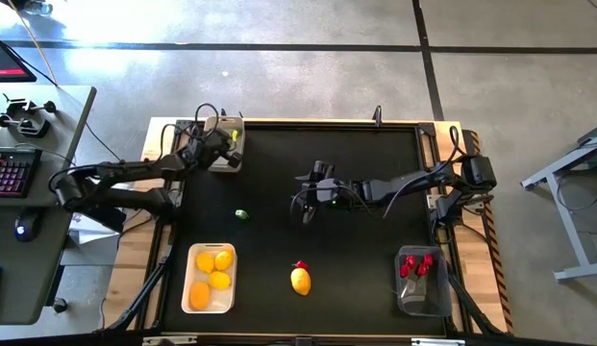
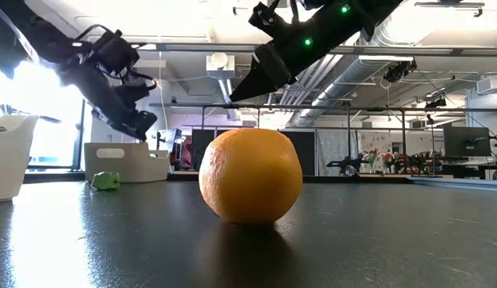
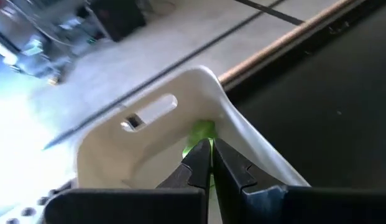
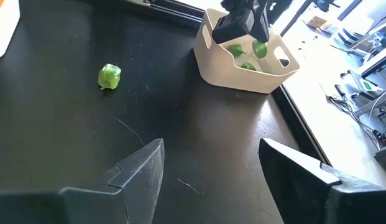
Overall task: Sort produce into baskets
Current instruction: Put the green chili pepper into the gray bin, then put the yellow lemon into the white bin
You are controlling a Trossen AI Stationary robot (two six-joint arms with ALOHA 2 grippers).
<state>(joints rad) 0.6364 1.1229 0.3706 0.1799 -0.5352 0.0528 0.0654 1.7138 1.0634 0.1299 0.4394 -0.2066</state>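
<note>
Produce is spread over the black table (image 1: 365, 250) and three baskets. A white tray (image 1: 191, 288) at the near left holds four yellow-orange ovals (image 1: 213, 273). A clear bin (image 1: 422, 298) at the near right holds red pieces (image 1: 416, 265). A beige tub (image 4: 211, 59) at the far left corner holds green pieces (image 4: 241, 56). Loose on the table lie one green piece (image 1: 241, 214), left of centre, and near the front edge an orange oval (image 1: 300, 281) with a small red piece (image 1: 299, 264) touching its far side. In the low view the oval fills the middle and hides the red piece. The left gripper (image 3: 209, 163) hangs over the tub with its fingers pressed together; a green piece (image 3: 202, 132) shows just past the tips, and whether it is pinched between them cannot be told. From the right wrist view that gripper sits above the tub's open top with a green piece at its tip. The right gripper (image 1: 310, 195) hovers above the middle of the table, its fingers (image 4: 140, 168) spread wide with nothing between them, well apart from the loose green piece, which lies between it and the tray.
</note>
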